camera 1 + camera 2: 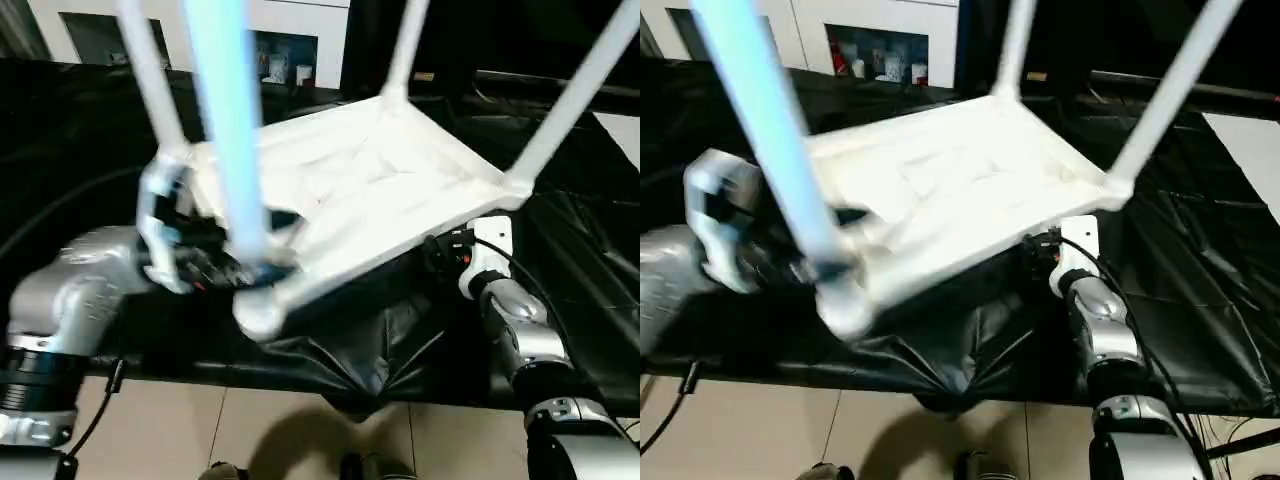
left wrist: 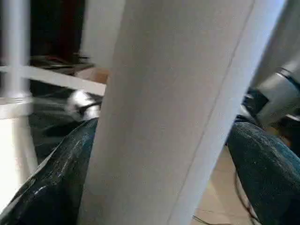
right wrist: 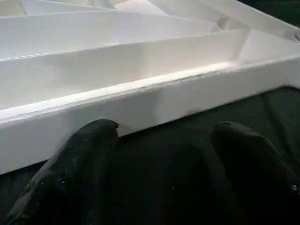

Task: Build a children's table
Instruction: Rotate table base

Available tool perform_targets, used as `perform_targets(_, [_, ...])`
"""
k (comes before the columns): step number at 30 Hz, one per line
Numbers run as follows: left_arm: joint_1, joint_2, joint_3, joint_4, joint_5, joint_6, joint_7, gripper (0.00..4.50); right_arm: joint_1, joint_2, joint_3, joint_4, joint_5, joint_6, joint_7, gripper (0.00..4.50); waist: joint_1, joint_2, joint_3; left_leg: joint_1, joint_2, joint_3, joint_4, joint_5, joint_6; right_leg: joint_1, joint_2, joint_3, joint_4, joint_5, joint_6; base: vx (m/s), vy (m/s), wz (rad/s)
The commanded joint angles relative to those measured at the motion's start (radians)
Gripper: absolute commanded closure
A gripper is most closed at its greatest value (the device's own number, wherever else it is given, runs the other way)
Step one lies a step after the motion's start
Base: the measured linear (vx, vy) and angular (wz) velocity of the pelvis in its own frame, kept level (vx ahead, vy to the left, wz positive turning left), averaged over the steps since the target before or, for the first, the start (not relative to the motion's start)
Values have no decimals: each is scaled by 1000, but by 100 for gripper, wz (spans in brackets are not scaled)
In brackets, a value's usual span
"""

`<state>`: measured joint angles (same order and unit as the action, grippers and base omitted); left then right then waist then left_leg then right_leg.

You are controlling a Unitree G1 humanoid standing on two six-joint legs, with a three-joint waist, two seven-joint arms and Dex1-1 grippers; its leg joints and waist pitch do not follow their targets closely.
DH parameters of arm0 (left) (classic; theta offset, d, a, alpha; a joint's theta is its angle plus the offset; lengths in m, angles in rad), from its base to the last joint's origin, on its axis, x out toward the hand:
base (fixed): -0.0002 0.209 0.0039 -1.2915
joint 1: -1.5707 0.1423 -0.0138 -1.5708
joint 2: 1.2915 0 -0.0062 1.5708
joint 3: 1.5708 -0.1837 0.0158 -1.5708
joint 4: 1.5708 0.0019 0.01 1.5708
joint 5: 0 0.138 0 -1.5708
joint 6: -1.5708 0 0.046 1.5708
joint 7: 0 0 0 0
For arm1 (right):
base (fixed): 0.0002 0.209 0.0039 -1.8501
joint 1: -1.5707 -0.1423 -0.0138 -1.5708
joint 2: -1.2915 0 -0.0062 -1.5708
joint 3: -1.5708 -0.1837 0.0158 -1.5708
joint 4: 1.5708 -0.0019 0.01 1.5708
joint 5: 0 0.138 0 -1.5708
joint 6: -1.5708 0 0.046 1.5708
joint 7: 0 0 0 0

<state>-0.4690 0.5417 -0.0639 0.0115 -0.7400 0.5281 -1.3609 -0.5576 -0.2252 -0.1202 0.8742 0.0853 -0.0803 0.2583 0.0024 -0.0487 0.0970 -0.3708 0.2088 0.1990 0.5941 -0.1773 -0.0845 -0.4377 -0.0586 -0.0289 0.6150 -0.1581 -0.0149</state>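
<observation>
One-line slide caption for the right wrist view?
Right gripper, fingers apart, at the rim of the upturned table top, ribbed underside facing up, over black sheeting.

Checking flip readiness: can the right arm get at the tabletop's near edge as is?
Probably yes. The right end effector sits open just short of the tabletop rim, with only black cloth between them.

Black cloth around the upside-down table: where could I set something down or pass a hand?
Bare black cloth lies right of the table top, beyond the right gripper at its edge. The near-left corner is crowded: the left gripper straddles a leg there.
</observation>
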Motion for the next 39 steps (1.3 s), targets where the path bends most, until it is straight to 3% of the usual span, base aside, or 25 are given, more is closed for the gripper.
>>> perform_targets(1, [-16, -24, -44, -39, 21, 9, -9, 6, -32, 19, 27, 12, -5, -17, 35, 61, 5, -1, -79, 6, 6, 2, -57, -155, 27, 69, -45, 38, -57, -186, -204, 0, 0, 0])
perform_targets(6, [-59, -85, -89, -19, 64, -5, 12, 6, -37, 54, 65, 7, -8, -20, 93, 61, -1, -1, -79, 3, 5, -1, -55, -172, 24, 70, -46, 37, -62, -235, -185, 0, 0, 0])
perform_targets(13, [-103, -151, -146, 9, 93, -28, 53, 6, -49, 100, 85, 14, -10, -29, 126, 61, -5, 0, -81, 4, 6, -2, -54, -175, 29, 68, -44, 35, -61, -224, -198, 0, 0, 0])
perform_targets(23, [-161, -254, -174, 92, 167, -96, 82, 6, -48, 127, 110, 12, -13, -33, 191, 61, -7, -3, -82, 0, 5, -3, -52, -164, 53, 72, -47, 34, -63, -203, -215, 0, 0, 0])
perform_targets(34, [-175, -294, -190, 139, 208, -139, 92, 6, -24, 139, 118, -12, -6, -18, 263, 61, -6, 0, -84, 3, 8, -4, -51, -155, 70, 74, -48, 33, -61, -168, -242, 0, 0, 0])
perform_targets(39, [-196, -336, -194, 211, 265, -220, 134, 6, -16, 140, 134, -19, -16, -23, 288, 61, -7, 1, -82, 3, 7, -4, -52, -172, 73, 74, -48, 33, -67, -188, -243, 0, 0, 0])
